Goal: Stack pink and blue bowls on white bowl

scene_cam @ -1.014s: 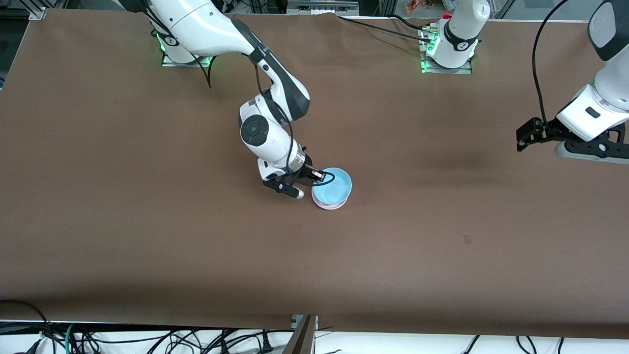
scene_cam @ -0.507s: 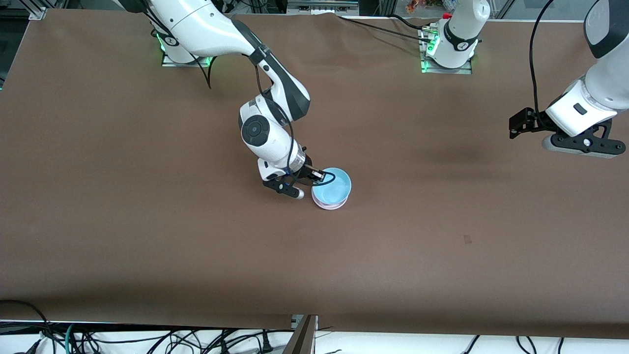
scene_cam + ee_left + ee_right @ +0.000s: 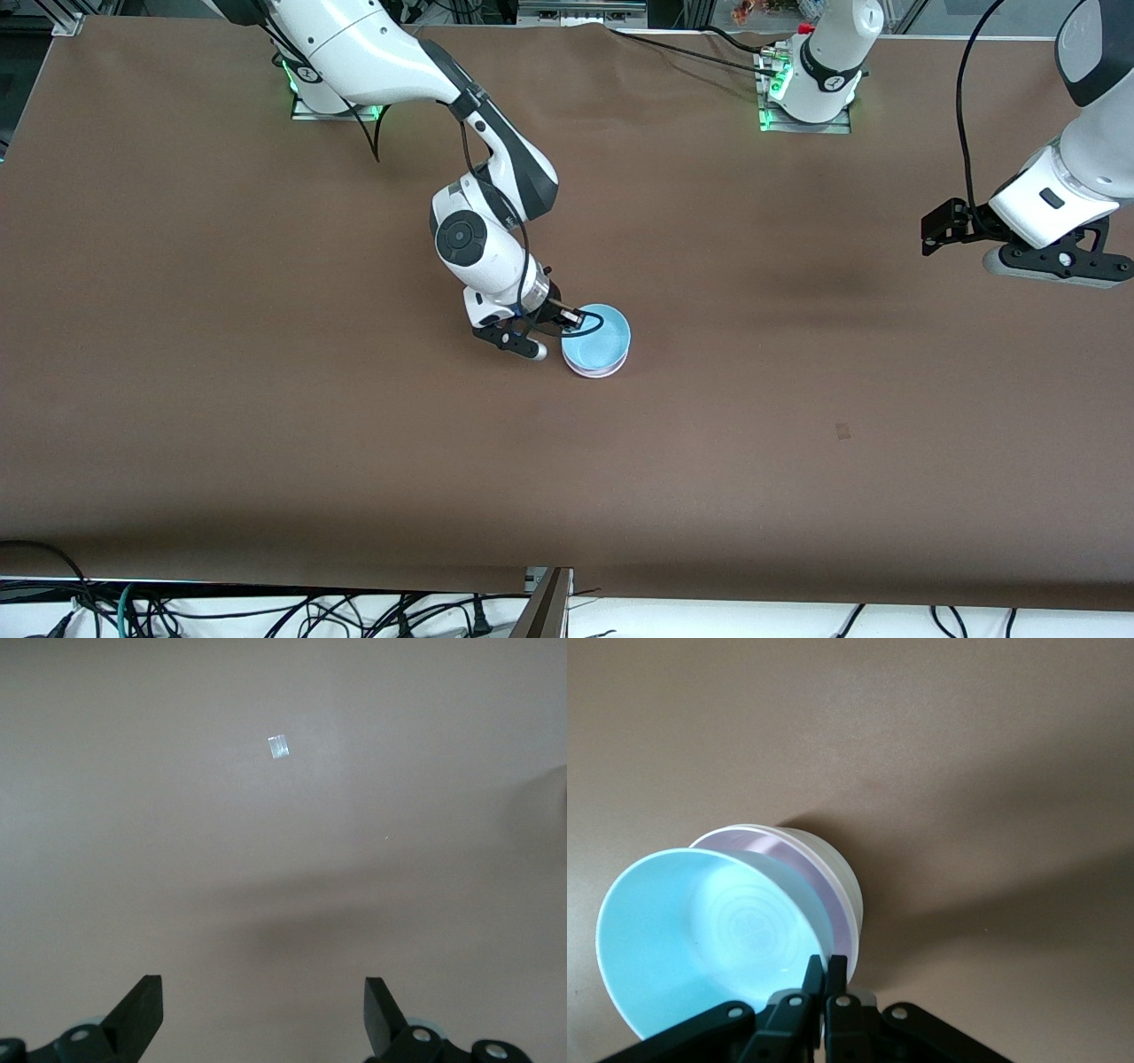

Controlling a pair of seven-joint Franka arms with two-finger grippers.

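The blue bowl (image 3: 598,347) sits tilted on top of the pink bowl (image 3: 796,858), which is nested in the white bowl (image 3: 833,870). The stack stands mid-table. In the front view only a pale sliver of the lower bowls (image 3: 595,373) shows under the blue one. My right gripper (image 3: 571,329) is shut on the blue bowl's rim, on the side toward the right arm's end; the right wrist view shows its fingers (image 3: 825,967) pinching the blue bowl (image 3: 700,930). My left gripper (image 3: 932,235) is open and empty, up over bare table at the left arm's end; it also shows in the left wrist view (image 3: 263,997).
The brown table (image 3: 266,399) carries a small tape mark (image 3: 842,431) nearer the front camera than the stack, toward the left arm's end. A small mark (image 3: 279,745) also shows in the left wrist view. Cables hang along the table's front edge.
The blue bowl has shifted slightly with my right gripper and sits lower on the stack. My left gripper swung toward the bases, then came back a little.
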